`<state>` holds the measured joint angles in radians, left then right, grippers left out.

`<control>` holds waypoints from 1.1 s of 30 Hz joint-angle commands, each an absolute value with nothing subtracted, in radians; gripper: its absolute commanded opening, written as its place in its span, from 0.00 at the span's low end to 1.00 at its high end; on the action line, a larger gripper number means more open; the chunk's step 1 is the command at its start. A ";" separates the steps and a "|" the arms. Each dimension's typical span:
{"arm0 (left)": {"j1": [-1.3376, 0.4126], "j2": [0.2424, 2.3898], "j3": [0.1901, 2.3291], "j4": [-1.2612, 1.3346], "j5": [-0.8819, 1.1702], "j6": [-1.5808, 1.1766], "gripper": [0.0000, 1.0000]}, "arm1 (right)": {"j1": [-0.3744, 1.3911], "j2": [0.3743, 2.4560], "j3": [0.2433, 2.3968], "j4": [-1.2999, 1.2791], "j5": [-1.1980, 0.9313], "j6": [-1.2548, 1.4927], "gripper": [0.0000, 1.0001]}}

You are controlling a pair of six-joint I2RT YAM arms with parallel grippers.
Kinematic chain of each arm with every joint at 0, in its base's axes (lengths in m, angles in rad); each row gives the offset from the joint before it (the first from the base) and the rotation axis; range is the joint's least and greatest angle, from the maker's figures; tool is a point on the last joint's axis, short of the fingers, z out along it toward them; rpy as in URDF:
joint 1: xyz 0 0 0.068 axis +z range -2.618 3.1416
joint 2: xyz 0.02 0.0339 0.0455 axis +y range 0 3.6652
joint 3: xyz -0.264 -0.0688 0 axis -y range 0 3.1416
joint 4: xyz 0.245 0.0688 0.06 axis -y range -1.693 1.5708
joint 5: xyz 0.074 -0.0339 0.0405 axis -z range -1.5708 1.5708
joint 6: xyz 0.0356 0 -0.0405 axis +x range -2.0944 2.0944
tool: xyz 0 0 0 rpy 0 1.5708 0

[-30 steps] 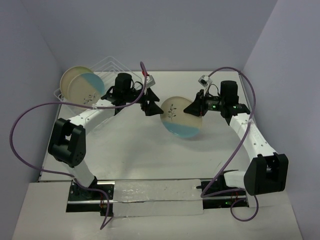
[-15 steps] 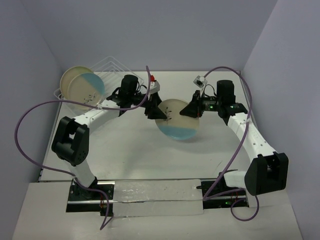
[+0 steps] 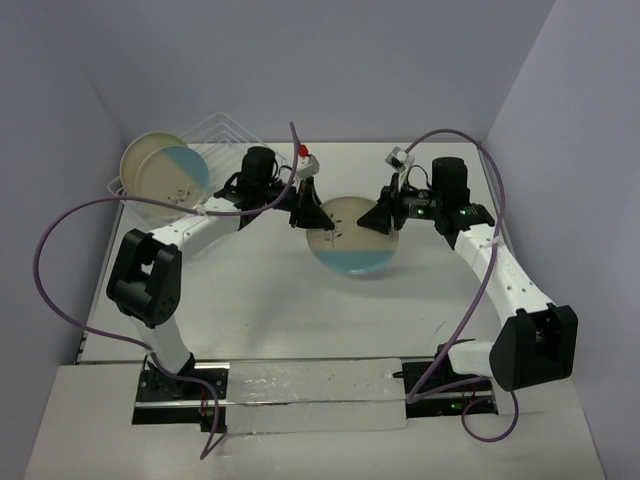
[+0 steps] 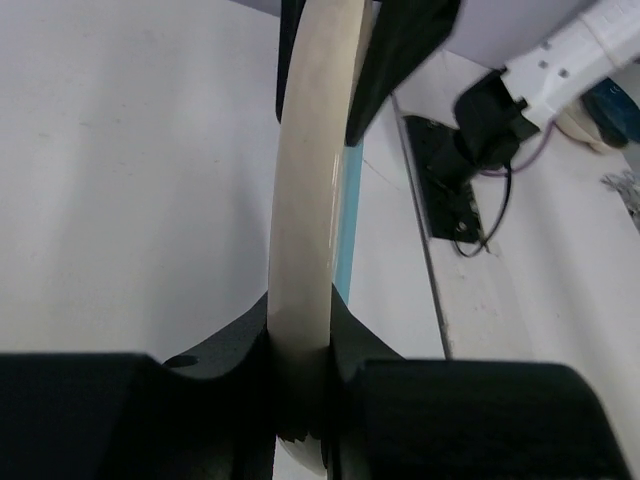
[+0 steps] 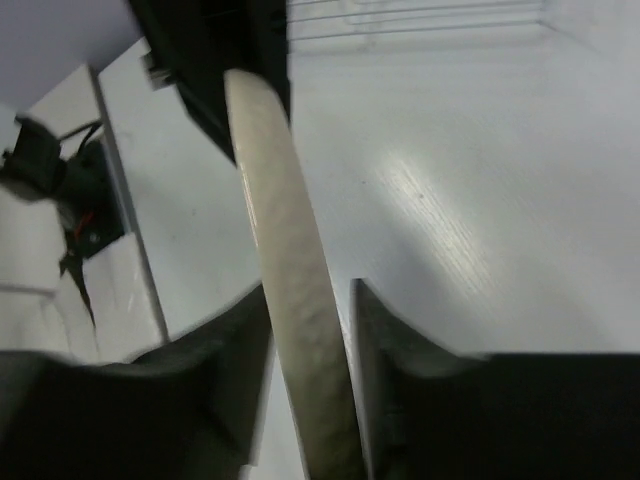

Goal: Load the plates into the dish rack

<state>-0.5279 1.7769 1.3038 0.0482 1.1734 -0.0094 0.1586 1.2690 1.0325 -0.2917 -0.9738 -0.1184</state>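
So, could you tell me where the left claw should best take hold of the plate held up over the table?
At the thin rim on its left edge, coming in from the left, opposite the right claw. The plate is tilted in mid-air, so only its rim fits between the fingers.

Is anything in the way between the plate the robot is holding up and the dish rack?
No loose thing shows between the held plate and the dish rack. Only the left arm, which grips the plate, stretches across that space.
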 commanded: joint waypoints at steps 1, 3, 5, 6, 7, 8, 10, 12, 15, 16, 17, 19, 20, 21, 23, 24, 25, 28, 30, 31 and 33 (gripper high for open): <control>-0.486 1.738 1.330 0.305 1.080 -0.184 0.00 | 0.150 1.268 1.129 -0.253 -0.711 -0.069 0.63; -0.469 1.721 1.334 0.322 1.024 -0.216 0.00 | 0.152 1.276 1.147 -0.256 -0.610 -0.044 0.71; -0.464 1.700 1.357 0.295 0.940 -0.215 0.00 | 0.150 1.279 1.157 -0.259 -0.560 -0.020 0.78; -0.461 1.696 1.382 0.250 0.871 -0.197 0.00 | 0.150 1.276 1.163 -0.259 -0.526 -0.007 0.79; -0.459 1.692 1.388 0.238 0.855 -0.189 0.00 | 0.149 1.275 1.164 -0.260 -0.509 -0.003 0.80; -0.456 1.683 1.405 0.221 0.811 -0.186 0.00 | 0.148 1.267 1.165 -0.258 -0.500 -0.002 0.81; -0.436 1.673 1.438 0.198 0.747 -0.151 0.00 | 0.150 1.243 1.163 -0.257 -0.457 0.030 0.81; -0.409 1.659 1.486 0.162 0.691 -0.096 0.00 | 0.149 1.217 1.154 -0.255 -0.399 0.062 0.82; -0.366 1.646 1.579 0.066 0.640 -0.007 0.00 | 0.150 1.161 1.099 -0.245 -0.318 0.093 0.82; -0.348 1.634 1.604 0.034 0.611 0.031 0.00 | 0.150 1.145 1.079 -0.238 -0.269 0.132 0.82; -0.330 1.621 1.628 0.006 0.581 0.066 0.00 | 0.150 1.130 1.060 -0.231 -0.215 0.176 0.83; -0.307 1.600 1.642 -0.030 0.519 0.116 0.00 | 0.150 1.100 1.020 -0.223 -0.131 0.224 0.85; -0.294 1.580 1.647 -0.032 0.490 0.126 0.00 | 0.150 1.072 0.985 -0.206 -0.053 0.262 0.86; -0.271 1.568 1.650 -0.027 0.475 0.143 0.00 | 0.150 1.046 0.951 -0.190 -0.011 0.291 0.87; -0.221 1.542 1.658 -0.019 0.448 0.174 0.00 | 0.149 1.008 0.899 -0.140 0.043 0.324 0.88; -0.206 1.537 1.667 -0.038 0.469 0.230 0.00 | 0.149 0.988 0.884 -0.124 0.041 0.327 0.88; -0.183 1.529 1.669 -0.038 0.470 0.230 0.00 | 0.149 0.988 0.870 -0.112 0.041 0.330 0.88; -0.079 1.508 1.664 -0.091 0.653 0.372 0.00 | 0.149 0.980 0.854 -0.106 0.005 0.328 0.92; 0.007 1.530 1.696 -0.152 0.736 0.414 0.00 | 0.149 0.980 0.852 -0.109 0.006 0.323 0.96; 0.040 1.545 1.718 -0.192 0.790 0.423 0.00 | 0.149 0.979 0.852 -0.111 0.006 0.321 0.99; 0.129 1.570 1.747 -0.239 0.846 0.447 0.00 | 0.149 0.976 0.851 -0.119 0.009 0.320 1.00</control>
